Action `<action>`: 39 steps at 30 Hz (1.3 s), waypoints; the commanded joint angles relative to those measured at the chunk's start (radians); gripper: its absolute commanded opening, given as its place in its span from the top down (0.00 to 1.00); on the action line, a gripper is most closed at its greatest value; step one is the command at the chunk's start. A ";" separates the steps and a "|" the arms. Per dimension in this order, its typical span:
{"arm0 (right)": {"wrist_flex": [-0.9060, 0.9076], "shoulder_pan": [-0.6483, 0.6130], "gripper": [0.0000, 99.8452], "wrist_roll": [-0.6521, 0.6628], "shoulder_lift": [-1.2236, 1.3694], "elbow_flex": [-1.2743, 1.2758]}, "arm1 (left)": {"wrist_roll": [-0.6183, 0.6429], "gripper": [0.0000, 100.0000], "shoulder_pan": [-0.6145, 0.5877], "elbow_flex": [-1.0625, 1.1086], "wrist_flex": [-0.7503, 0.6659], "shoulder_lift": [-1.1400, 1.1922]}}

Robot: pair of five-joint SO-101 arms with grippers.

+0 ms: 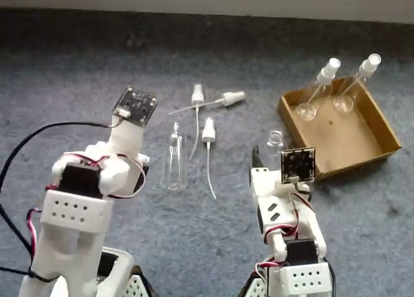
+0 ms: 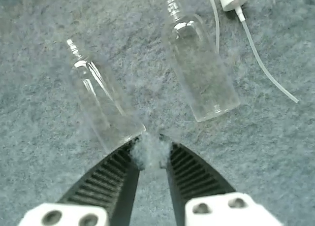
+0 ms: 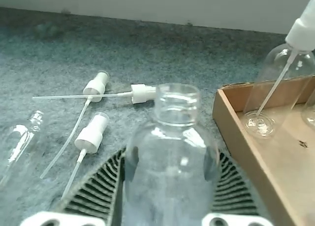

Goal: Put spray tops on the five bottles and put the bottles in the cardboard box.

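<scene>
clamped in the right gripper (image 3: pixel 170 162), an uncapped bottle (image 3: pixel 177 103) stands upright, neck free, likely to take a top, just beside the box (image 1: pixel 381 138) holding two capped bottles (image 1: pixel 320 90). left gripper (image 2: pixel 151 149) hangs shut and empty near two lying bottles (image 2: pixel 202 73); three loose tops (image 1: pixel 208 132) lie between the arms, unobstructed.

Grey carpeted table (image 1: pixel 77 70) w/ 2 lying bottles (image 2: pixel 202 73), 3 loose spray tops (image 1: pixel 208 130) & cardboard box (image 1: pixel 352 138).

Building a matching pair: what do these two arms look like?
The left arm and right arm are white plastic with black motors and red, white and black wires. Each wrist carries a dark circuit board, and the fingers are black and ribbed.
</scene>
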 commanded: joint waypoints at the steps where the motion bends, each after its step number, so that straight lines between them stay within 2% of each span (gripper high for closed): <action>1: -0.084 0.008 0.87 -0.009 -0.016 0.033 | -0.008 1.00 0.124 -0.139 0.002 0.151; 5: -0.117 0.008 0.87 -0.009 -0.016 0.074 | -0.008 1.00 0.217 -0.229 0.000 0.277; 12: -0.203 0.007 0.87 -0.009 -0.016 0.124 | 0.003 1.00 0.255 -0.444 -0.087 0.598; 18: -0.206 0.007 0.87 -0.009 -0.016 0.148 | 0.149 0.99 0.272 -0.705 -0.083 0.877; 21: -0.245 0.012 0.87 -0.009 -0.016 0.151 | 0.181 0.94 0.272 -0.825 -0.083 0.998; 26: -0.246 0.013 0.87 -0.009 -0.008 0.151 | 0.361 0.79 0.272 -0.963 -0.081 1.162; 29: -0.246 0.013 0.87 -0.006 -0.008 0.151 | 0.430 0.74 0.272 -1.013 -0.081 1.236; 35: -0.246 0.013 0.87 -0.003 -0.010 0.151 | 0.525 0.72 0.266 -1.106 -0.089 1.372; 39: -0.246 0.013 0.87 -0.003 -0.010 0.151 | 0.534 0.72 0.265 -1.185 -0.084 1.474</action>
